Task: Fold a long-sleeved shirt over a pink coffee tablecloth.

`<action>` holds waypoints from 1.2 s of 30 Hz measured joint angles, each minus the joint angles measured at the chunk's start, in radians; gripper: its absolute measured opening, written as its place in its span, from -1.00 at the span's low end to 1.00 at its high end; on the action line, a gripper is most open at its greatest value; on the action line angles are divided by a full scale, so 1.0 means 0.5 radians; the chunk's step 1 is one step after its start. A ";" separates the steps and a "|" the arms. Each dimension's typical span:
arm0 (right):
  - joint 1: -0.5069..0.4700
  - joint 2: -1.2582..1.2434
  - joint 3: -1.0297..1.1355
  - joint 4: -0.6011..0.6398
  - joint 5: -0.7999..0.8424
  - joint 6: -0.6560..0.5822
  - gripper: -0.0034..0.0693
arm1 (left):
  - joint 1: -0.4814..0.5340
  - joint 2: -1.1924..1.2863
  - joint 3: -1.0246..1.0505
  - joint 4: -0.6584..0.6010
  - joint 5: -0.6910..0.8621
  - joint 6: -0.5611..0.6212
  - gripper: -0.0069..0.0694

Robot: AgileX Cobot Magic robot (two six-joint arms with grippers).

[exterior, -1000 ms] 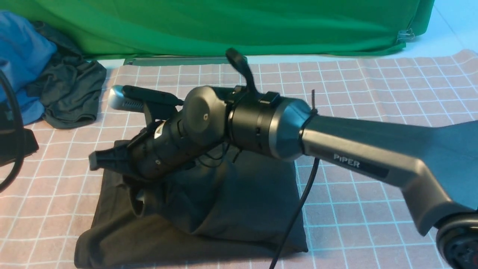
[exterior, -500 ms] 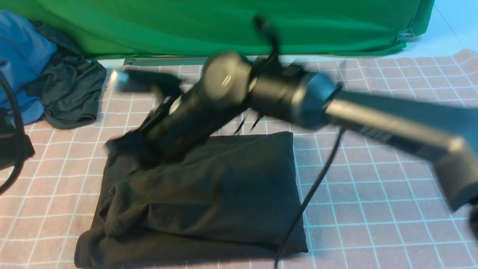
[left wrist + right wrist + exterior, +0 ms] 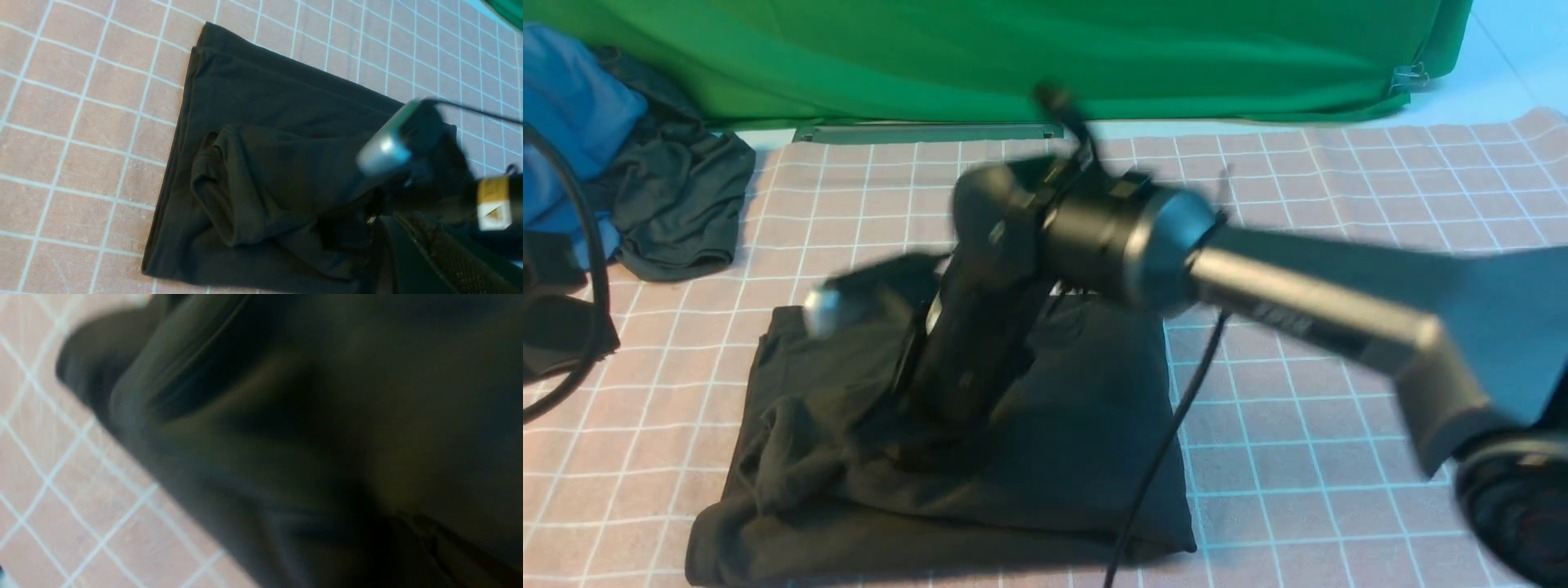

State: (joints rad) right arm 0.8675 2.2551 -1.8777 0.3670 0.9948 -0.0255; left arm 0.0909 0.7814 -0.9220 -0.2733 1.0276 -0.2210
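One long-sleeved shirt (image 3: pixel 1062 457) lies folded into a thick black rectangle in the lower centre of the front view, on the pink coffee tablecloth (image 3: pixel 1339 425) that covers the worktop. Its left half is bunched in loose rolls and its right half is smooth. The right arm enters from the right edge and tilts down onto the bunched part — the right pincer (image 3: pixel 903 441) is blurred, its tips pressed together among the folds; whether cloth is caught between them I cannot tell. The left pincer is at the left edge, also pressed together. At upper left lie a dark grey garment (image 3: pixel 678 204) and a blue garment (image 3: pixel 572 122) — a green cloth (image 3: pixel 1013 57) spans the top.
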 joint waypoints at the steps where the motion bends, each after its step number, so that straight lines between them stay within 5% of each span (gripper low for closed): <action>1: 0.009 0.002 0.000 0.000 0.000 0.000 -0.80 | 0.000 0.000 0.000 0.000 0.000 0.000 -0.78; 10: 0.185 0.005 -0.172 0.002 0.104 -0.070 -0.80 | 0.000 0.000 0.000 0.031 -0.002 -0.074 -0.78; 18: -0.081 -0.080 -0.398 -0.075 0.409 -0.107 -0.80 | 0.000 0.117 0.000 -0.003 0.001 -0.189 -0.78; 27: -0.464 -0.659 0.195 -0.148 0.423 -0.150 -0.80 | -0.103 0.568 0.000 -0.263 -0.043 -0.011 -0.78; 36: -0.542 -1.048 1.045 -0.098 -0.109 -0.182 -0.80 | -0.610 1.132 0.000 0.021 -0.201 -0.168 -0.78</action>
State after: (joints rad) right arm 0.5967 1.7311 -1.3554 0.3179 0.9401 -0.1163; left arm -0.2140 1.3474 -0.9220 -0.2631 0.9270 -0.3052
